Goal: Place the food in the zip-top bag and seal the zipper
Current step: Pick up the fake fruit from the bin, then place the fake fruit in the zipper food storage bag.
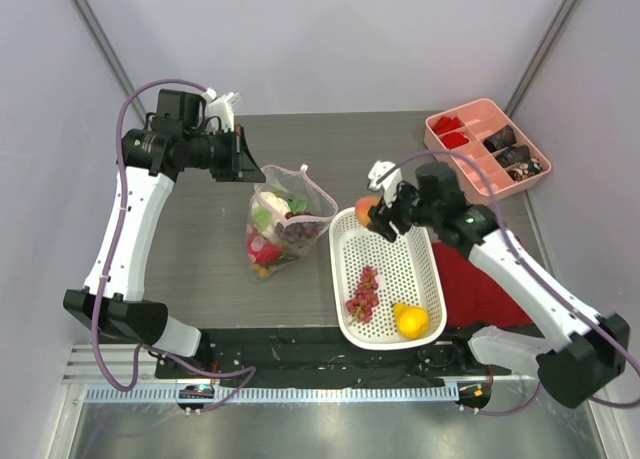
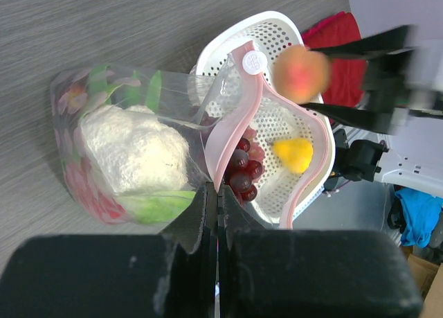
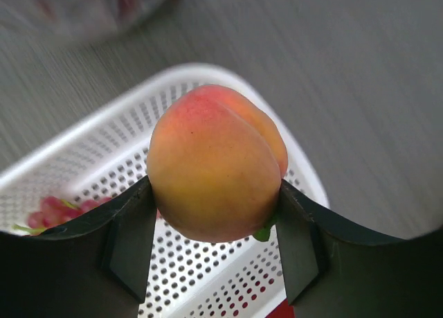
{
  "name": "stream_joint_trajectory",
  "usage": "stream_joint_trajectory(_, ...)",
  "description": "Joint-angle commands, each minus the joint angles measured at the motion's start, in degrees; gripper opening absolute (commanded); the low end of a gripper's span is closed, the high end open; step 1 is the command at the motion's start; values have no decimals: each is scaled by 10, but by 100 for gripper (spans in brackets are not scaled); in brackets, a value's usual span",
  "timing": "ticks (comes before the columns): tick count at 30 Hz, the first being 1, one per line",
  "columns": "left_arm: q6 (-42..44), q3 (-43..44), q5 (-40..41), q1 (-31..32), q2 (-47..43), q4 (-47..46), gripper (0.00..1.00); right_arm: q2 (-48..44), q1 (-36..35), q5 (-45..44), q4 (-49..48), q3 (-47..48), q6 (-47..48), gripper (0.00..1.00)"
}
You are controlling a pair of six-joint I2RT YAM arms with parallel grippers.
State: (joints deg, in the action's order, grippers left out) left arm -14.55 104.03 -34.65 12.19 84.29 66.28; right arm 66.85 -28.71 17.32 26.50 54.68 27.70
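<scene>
Grey tabletop (image 1: 200,264), left pincer (image 2: 216,193) pinching rim of zip-top bag (image 2: 124,152), right pincer (image 3: 213,193) clamping peach (image 3: 211,159), contents half-hidden

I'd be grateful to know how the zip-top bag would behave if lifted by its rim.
Probably floppy: the zip-top bag wrinkles around its fruit. Likely bottom-heavy, so it may sag from the left tool pinching one rim edge.

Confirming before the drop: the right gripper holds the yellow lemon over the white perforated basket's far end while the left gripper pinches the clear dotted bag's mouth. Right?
No: the right gripper holds a round orange-pink peach, as the right wrist view shows. The yellow lemon lies in the white perforated basket.
</scene>
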Motion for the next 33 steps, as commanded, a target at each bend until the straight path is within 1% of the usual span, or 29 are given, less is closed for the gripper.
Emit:
stream_joint_trajectory(1, 9, 8, -19, -5, -3, -19, 0, -65, -1, 89, 62, 117, -110, 34)
stream_joint_trajectory(2, 9, 8, -19, -5, -2, -19, 0, -62, 0, 111, 65, 157, -125, 34)
stream_joint_trajectory(4, 8, 8, -20, -5, -1, -21, 0, -49, -6, 126, 62, 197, -161, 32)
stream_joint_trajectory(6, 8, 8, -24, -5, -1, -22, 0, -14, -14, 136, 51, 250, -176, 32)
stream_joint_trajectory(7, 7, 8, -24, -6, -3, -24, 0, 2, -31, 134, 49, 283, -183, 32)
stream_joint_trajectory(9, 7, 11, -23, -5, -2, -22, 0, 46, -49, 126, 42, 314, -181, 32)
stream_joint_trajectory(10, 6, 13, -22, -6, -2, -20, 0, 59, -75, 120, 41, 338, -171, 32)
stream_joint_trajectory(11, 6, 16, -22, -5, -2, -19, 0, 85, -86, 115, 41, 350, -161, 32)
stream_joint_trajectory(13, 7, 18, -23, -5, -1, -16, 0, 107, -125, 94, 40, 373, -144, 32)
stream_joint_trajectory(17, 6, 14, -23, -5, -6, -18, 0, 161, -176, 43, 36, 409, -118, 32)
stream_joint_trajectory(20, 5, 7, -25, -5, -11, -21, 0, 194, -198, -2, 35, 420, -113, 32)
stream_joint_trajectory(21, 5, 5, -25, -5, -13, -22, 0, 207, -203, -33, 35, 423, -110, 33)
stream_joint_trajectory(22, 6, 2, -26, -6, -13, -22, 0, 212, -207, -47, 34, 425, -108, 36)
stream_joint_trajectory(23, 5, 2, -27, -5, -15, -24, 0, 219, -212, -60, 40, 430, -107, 48)
stream_joint_trajectory(24, 5, 1, -28, -5, -14, -24, 0, 226, -214, -71, 43, 440, -107, 57)
stream_joint_trajectory(25, 6, 0, -30, -5, -15, -25, 0, 227, -214, -73, 48, 445, -107, 74)
stream_joint_trajectory(26, 5, 1, -30, -6, -15, -26, 0, 228, -216, -73, 56, 451, -110, 80)
stream_joint_trajectory(29, 3, -2, -33, -5, -13, -29, 0, 221, -217, -55, 72, 480, -132, 91)
stream_joint_trajectory(31, 0, -5, -35, -6, -13, -33, 0, 207, -217, -58, 79, 494, -148, 94)
stream_joint_trajectory(33, 0, -6, -36, -6, -12, -36, 0, 191, -215, -77, 87, 490, -150, 93)
